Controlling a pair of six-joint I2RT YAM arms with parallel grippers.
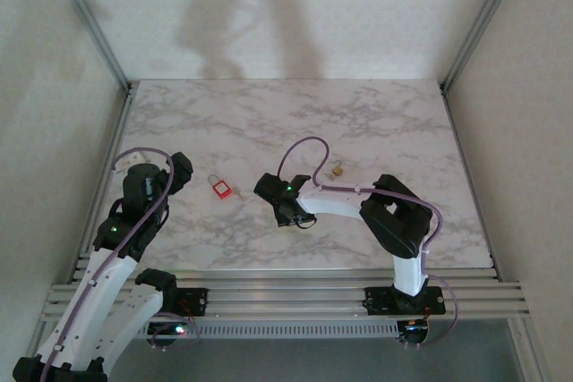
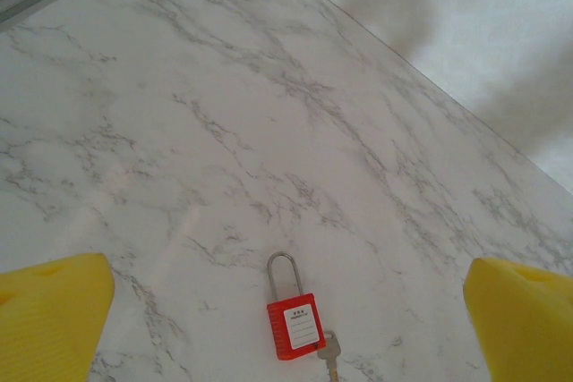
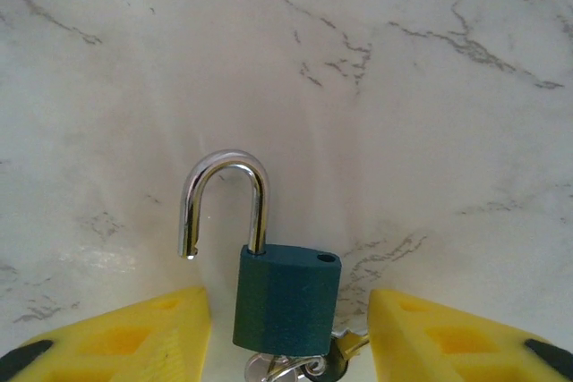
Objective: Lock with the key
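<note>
A dark green padlock point(image 3: 286, 297) stands between the yellow fingers point(image 3: 152, 337) of my right gripper point(image 3: 288, 333). Its silver shackle point(image 3: 224, 194) is swung open, and a key on a ring point(image 3: 295, 366) hangs at its base. A gap shows on each side of the lock body, so the jaws are open around it without touching. From above, that gripper point(image 1: 285, 207) sits at the table's middle. A red padlock point(image 2: 294, 326) with its shackle shut and a key point(image 2: 329, 351) in it lies flat below my open left gripper point(image 2: 288, 297). It lies to the right of that gripper point(image 1: 183, 172) in the top view.
A small tan object point(image 1: 337, 169) lies on the marble table point(image 1: 269, 123) just behind the right arm. Metal frame posts point(image 1: 107, 60) and white walls stand along the table's left and right sides.
</note>
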